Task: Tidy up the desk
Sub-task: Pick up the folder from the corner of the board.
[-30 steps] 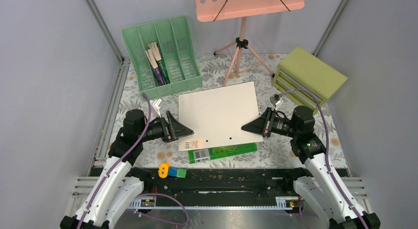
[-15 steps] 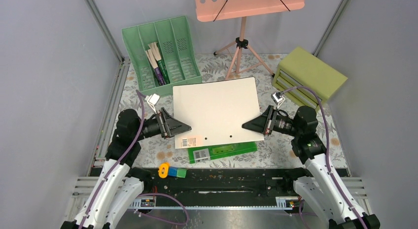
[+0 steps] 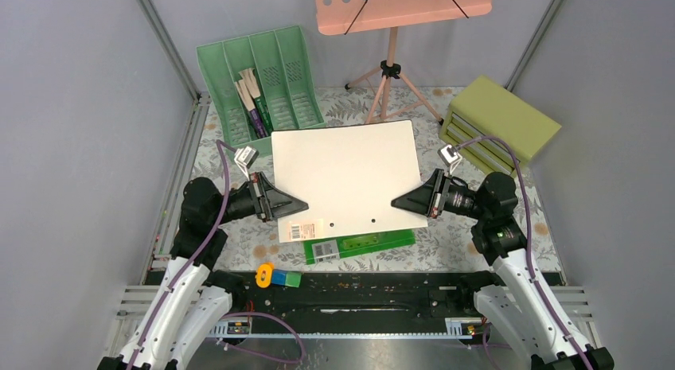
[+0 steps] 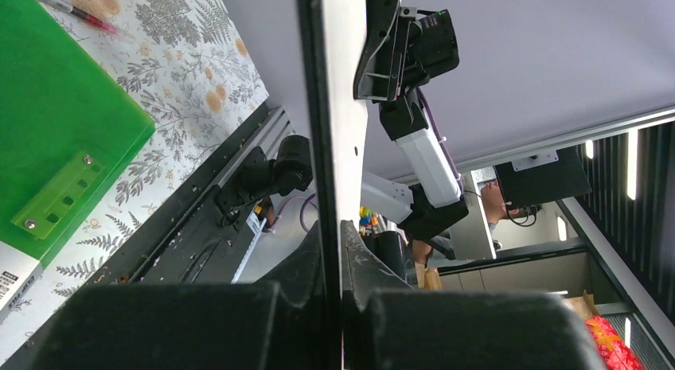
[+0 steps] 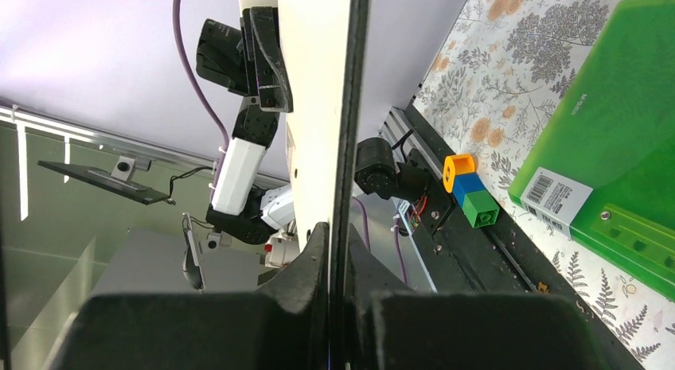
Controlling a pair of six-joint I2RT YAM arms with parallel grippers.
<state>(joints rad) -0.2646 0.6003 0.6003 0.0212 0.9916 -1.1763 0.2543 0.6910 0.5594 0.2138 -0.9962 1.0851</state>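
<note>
While our left pincer (image 3: 301, 204) and right pincer (image 3: 396, 204) each clamp an edge of the white folder (image 3: 346, 179) above the counter (image 3: 446, 243), little looks done; the green folder (image 3: 374, 242) lies beneath; coloured blocks (image 3: 278, 277) sit at the near edge; the rack (image 3: 259, 83) seems mostly unfilled.

Each arm has smooth white lower links, the left arm (image 3: 177, 297) and the right arm (image 3: 527, 305) alike, with rounded black motor housings (image 3: 202, 204) at the upper joints. Each ends in a black, wedge-shaped claw: the left claw (image 3: 301, 204) and the right claw (image 3: 396, 203). A purple cable (image 3: 224, 183) runs along each arm, and a small silver-white camera block (image 3: 245, 155) is mounted at each wrist.
</note>
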